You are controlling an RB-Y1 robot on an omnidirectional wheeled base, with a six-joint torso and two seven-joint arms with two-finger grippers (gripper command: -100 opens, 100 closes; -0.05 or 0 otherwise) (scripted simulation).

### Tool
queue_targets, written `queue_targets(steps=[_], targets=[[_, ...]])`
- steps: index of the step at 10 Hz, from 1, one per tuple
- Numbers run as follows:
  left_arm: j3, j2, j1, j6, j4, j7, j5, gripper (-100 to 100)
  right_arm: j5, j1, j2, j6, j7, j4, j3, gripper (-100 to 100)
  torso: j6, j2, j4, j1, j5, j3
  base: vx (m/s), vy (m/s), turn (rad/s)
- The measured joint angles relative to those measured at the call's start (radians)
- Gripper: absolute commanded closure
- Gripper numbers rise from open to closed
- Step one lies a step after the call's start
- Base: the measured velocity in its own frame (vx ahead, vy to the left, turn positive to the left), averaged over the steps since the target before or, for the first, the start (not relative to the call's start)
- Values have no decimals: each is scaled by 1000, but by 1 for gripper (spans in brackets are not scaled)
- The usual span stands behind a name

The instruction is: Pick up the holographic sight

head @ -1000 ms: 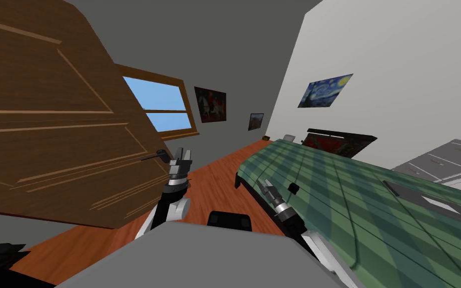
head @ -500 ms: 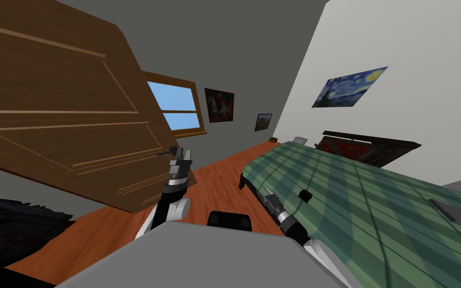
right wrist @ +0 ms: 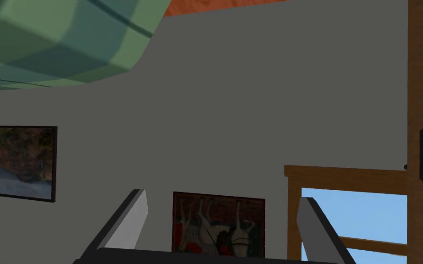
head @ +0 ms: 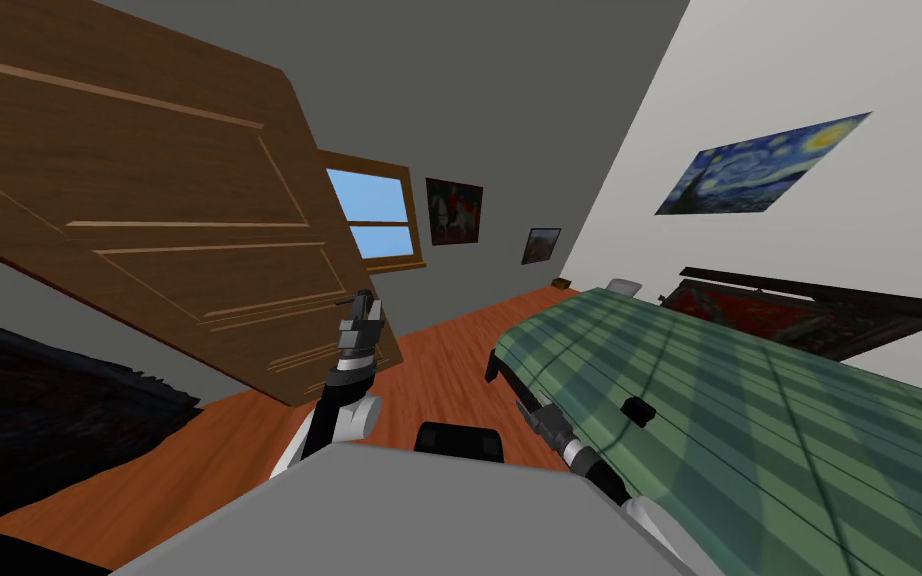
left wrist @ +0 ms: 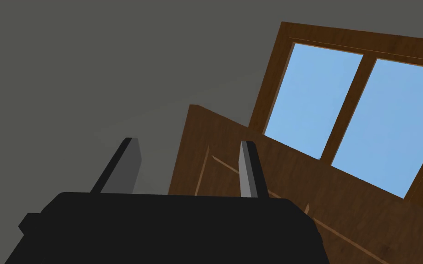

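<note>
Plainly the reach is not yet begun: the sight (head: 637,410), a small dark block, lies on the bed (head: 779,420) near its nearer long edge, close to the right gripper (head: 526,407) but apart from it. That gripper is released, its fingers (right wrist: 131,215) spread with nothing between them. It aims past the bed's corner at the wall, not at the sight. To do this well, I judge the robot should swing the wrist over the striped cover and come down from above. It should set a finger on either side of the block and close only once they straddle it, since a sideways approach could push the block along the cover. The left gripper (head: 362,306) is raised by the door (head: 149,230), likewise released and empty, and is best kept out of the way. As for holders, the bed alone bears things: the sight and, at its far end, a pale thing too small to name. A small brown box sits by the wall beyond; what it holds I cannot tell.
</note>
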Motion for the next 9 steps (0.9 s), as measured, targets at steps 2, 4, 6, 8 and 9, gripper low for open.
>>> queue_targets(steps=[2,4,6,8,9], targets=[[0,0,0,0,0,0,0,0,55,19,-15,8,35,34,11,-100,0,0,0,-1,0,0,22,34,113],[0,0,0,0,0,0,0,0,100,22,-38,-2,69,89,8,-100,0,-1,0,-1,0,0,31,30,115],[0,0,0,0,0,0,0,0,154,42,-54,18,100,116,25,-100,0,-1,0,-1,0,-1,38,25,122],[0,0,0,0,0,0,0,0,219,59,-105,46,122,156,44,-100,0,-3,-1,-1,0,-2,68,28,124],[0,0,0,0,0,0,0,0,247,74,-108,45,147,170,43,-100,0,-3,-1,-1,0,-2,59,10,93]])
